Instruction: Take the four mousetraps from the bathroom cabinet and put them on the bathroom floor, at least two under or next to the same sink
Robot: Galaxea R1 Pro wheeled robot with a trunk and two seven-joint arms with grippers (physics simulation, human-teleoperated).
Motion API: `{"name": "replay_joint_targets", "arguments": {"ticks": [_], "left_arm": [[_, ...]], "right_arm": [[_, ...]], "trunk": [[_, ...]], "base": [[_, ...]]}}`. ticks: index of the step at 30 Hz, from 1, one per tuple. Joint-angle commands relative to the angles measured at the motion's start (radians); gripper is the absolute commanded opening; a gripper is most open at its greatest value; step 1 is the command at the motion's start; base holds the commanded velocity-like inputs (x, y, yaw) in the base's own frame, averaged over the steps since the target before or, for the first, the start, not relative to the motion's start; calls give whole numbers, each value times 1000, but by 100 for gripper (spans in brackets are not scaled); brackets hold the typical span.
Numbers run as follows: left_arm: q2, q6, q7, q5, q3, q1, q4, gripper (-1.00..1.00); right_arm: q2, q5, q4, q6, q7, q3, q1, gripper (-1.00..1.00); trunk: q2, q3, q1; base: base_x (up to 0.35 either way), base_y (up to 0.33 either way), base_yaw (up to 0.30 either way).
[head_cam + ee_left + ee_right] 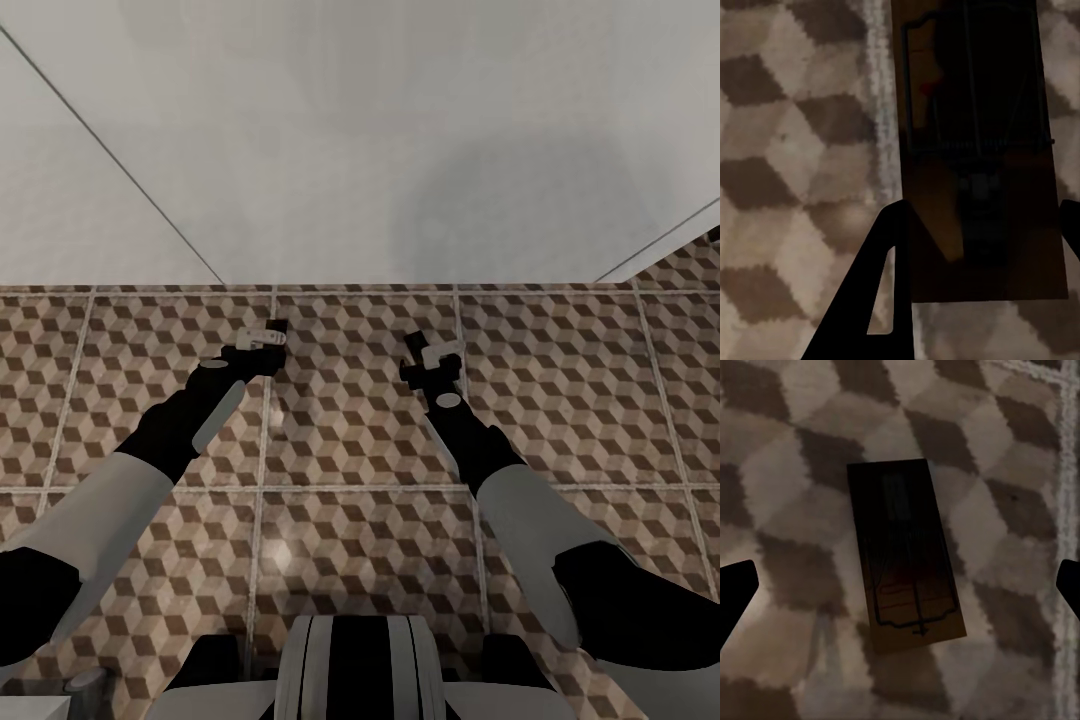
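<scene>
Both your arms reach forward and down over the bathroom floor (360, 440). Left pincer (979, 247) closed on the sides of a mousetrap (975, 150), flat between its fingers, long axis along them. Right pincer (900, 585) released, straddling another mousetrap (906, 553) flat on the tiles. White wall (360, 130) beyond.

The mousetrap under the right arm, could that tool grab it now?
Probably yes. The mousetrap lies flat on the floor between the open fingers of the right tool, and nothing sits over it. It lies flat, so pinching may be fiddly.
</scene>
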Motion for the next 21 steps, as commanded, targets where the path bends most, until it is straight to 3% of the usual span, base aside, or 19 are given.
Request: {"name": "replay_joint_targets", "arguments": {"ticks": [1,21], "left_arm": [[1,3,11,10,-5,-1,-2,-100],[1,3,11,10,-5,-1,1,-100]], "right_arm": [[0,9,0,6,-6,3,0,100],[0,9,-1,4,-6,3,0,100]], "trunk": [[0,0,0],[0,0,0]], "base": [[0,0,0],[44,0,0]]}}
